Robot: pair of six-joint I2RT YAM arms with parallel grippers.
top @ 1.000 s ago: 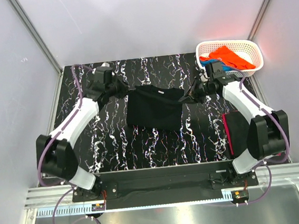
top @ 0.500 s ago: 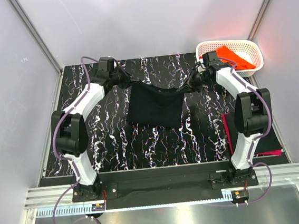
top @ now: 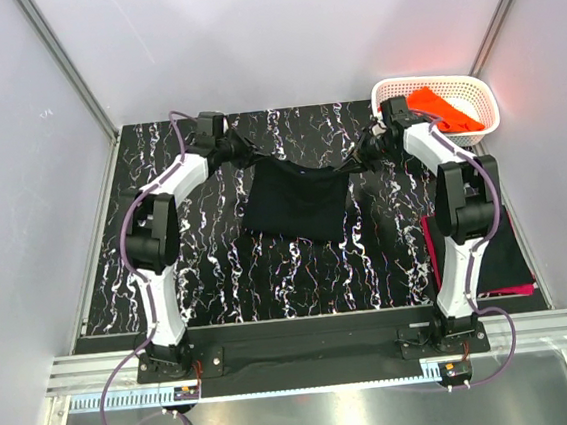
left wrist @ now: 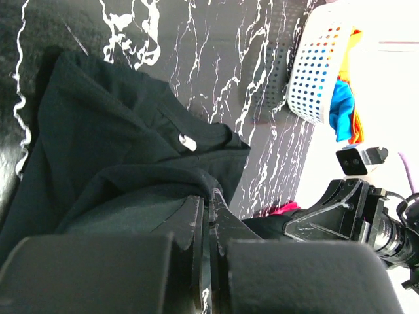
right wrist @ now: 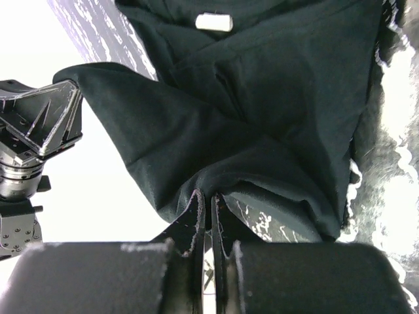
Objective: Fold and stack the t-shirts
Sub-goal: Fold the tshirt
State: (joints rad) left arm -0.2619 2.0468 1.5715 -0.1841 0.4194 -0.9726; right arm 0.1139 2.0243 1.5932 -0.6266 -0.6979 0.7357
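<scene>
A big black cloth t-shirt [top: 295, 199] sits in the middle of the black table with white marble lines [top: 219, 269], on the far half. Its neck end points to the far side, and a small white tag [left wrist: 186, 140] shows by the neck. Its top edge runs from left to right and dips in the middle like a rope. The bottom part lies flat on the table and points to the near side. The left gripper [top: 245, 155] has its two fingers pressed together on the far left corner of the shirt. The right gripper [top: 353, 163] pinches the far right corner the same way. A little earlier both arms were bent wide and the top edge was almost straight. Now both arms reach farther back, and the two corners are held lower. A white plastic basket with holes [top: 484, 103] stands in the far right corner with an orange cloth shirt [top: 444, 107] and a bit of blue cloth [left wrist: 340, 108] in it. A folded dark shirt with a pink edge [top: 478, 254] lies on the near right, and more of it shows now.
</scene>
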